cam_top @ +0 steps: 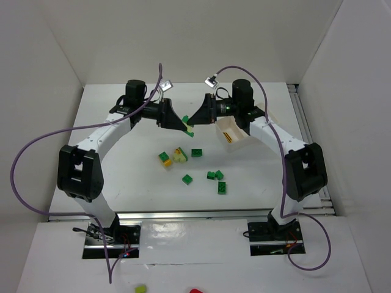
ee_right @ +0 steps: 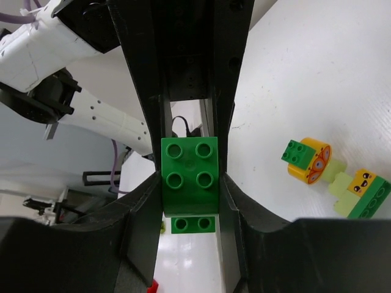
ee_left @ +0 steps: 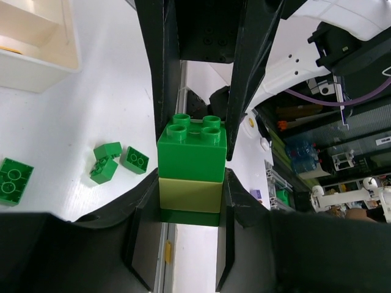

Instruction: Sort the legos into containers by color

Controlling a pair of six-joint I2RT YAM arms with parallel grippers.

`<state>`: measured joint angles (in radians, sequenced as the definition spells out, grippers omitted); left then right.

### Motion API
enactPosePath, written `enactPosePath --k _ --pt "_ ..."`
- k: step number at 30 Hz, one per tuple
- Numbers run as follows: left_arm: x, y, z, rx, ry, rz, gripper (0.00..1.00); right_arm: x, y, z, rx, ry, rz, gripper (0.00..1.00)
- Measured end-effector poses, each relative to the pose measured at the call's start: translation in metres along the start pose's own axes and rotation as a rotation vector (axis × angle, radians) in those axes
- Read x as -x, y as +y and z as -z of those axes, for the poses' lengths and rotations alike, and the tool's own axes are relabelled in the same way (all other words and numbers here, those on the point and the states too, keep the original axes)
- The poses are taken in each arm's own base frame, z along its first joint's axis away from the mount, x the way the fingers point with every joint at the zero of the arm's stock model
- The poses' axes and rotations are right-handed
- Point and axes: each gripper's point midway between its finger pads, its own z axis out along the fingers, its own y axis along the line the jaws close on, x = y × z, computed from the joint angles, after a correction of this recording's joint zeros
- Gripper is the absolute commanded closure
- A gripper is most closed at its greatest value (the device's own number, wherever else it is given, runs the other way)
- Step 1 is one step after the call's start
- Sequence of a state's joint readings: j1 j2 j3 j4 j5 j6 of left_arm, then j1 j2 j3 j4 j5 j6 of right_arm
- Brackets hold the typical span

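While the left end effector pinches a green-and-yellow lego stack, the right end effector grips its green brick.

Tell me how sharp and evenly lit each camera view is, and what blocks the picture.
Top external view: soft, even light, faint shadows, loose legos small but sharp. Left wrist view: brick stack crisp, dark fingers blocking the lower frame. Right wrist view: stack sharp, white table bright, nearly washed out.

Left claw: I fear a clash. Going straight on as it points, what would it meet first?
Most likely the right claw, facing it tip to tip across the green lego stack the left claw grips; depth is hard to judge.
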<state>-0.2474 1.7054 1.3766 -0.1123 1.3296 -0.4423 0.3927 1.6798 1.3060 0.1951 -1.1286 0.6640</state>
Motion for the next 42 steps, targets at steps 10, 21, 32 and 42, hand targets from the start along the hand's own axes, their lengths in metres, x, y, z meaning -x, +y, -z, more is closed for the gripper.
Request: enactPosePath --k 10,21,32,42 --pt "-0.006 0.007 -0.002 0.031 0.004 0.001 1.00 0.022 -0.022 0.033 -0.229 -0.191 -0.004 0.95" --pt "-0.010 0.013 -0.002 0.054 0.002 0.027 1.00 0.062 -0.110 0.164 -1.000 -0.554 -0.049 0.92" --pt "-0.007 0.022 -0.003 0.109 -0.016 0.052 1.00 -0.016 -0.209 0.220 -1.434 -0.340 -0.199 0.88" --pt "-0.002 0.025 -0.007 0.129 -0.015 0.053 1.00 -0.037 -0.242 0.232 -1.529 -0.275 -0.232 0.22"
